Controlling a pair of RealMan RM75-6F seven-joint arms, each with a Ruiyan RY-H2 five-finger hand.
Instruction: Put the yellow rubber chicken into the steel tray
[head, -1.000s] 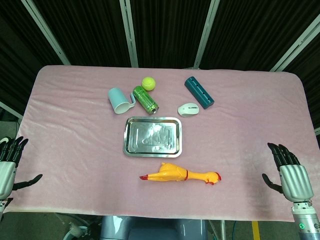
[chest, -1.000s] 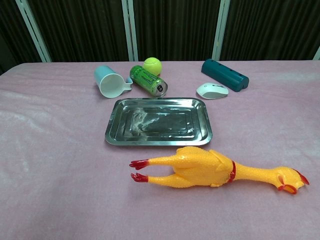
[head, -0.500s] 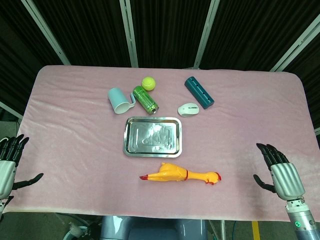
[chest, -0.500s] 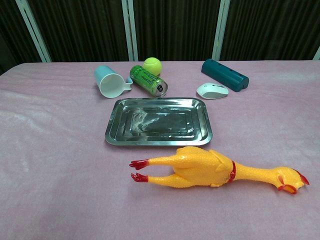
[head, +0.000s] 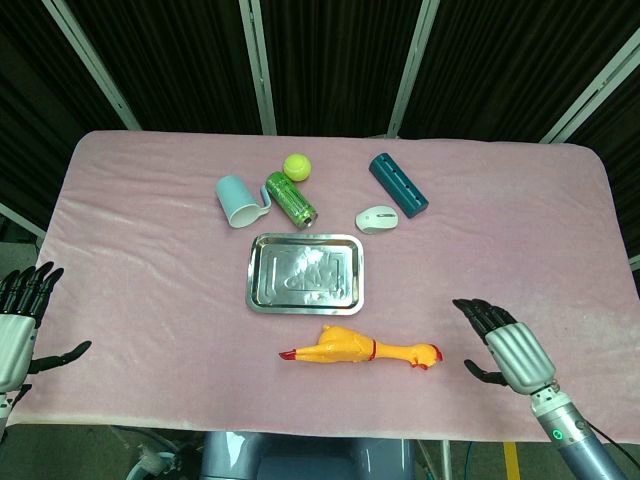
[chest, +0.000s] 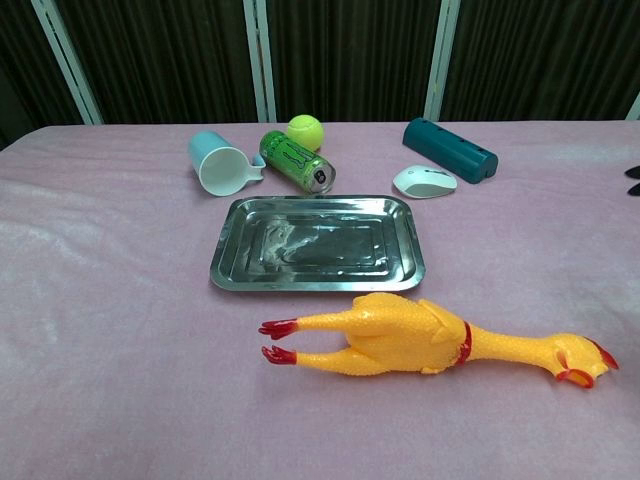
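- right hand (head: 508, 342): fingers spread, holding nothing, over the near right part of the pink table cloth (head: 130, 250); only dark fingertips show at the right edge in the chest view
- left hand (head: 18, 325): fingers apart, holding nothing, at the near left table edge, off the cloth
- yellow rubber chicken (head: 360, 349): lies flat on the cloth, just left of the right hand, not touching it; head with red comb points toward that hand, red feet point away, toward the left hand
- steel tray (head: 255, 270): nothing in it, just beyond the chicken, left of and further out than the right hand; chicken and tray apart
- white mouse (head: 377, 218): beyond the tray's far right corner, well out from the right hand
- teal cylinder (head: 398, 183): lying just behind the mouse, further out again
- green can (head: 290, 198): on its side just past the tray's far edge, open end toward the tray
- yellow-green ball (head: 297, 166): right behind the can
- light blue cup (head: 237, 200): tipped on its side, just beside the can on the left-hand side, its handle toward the can
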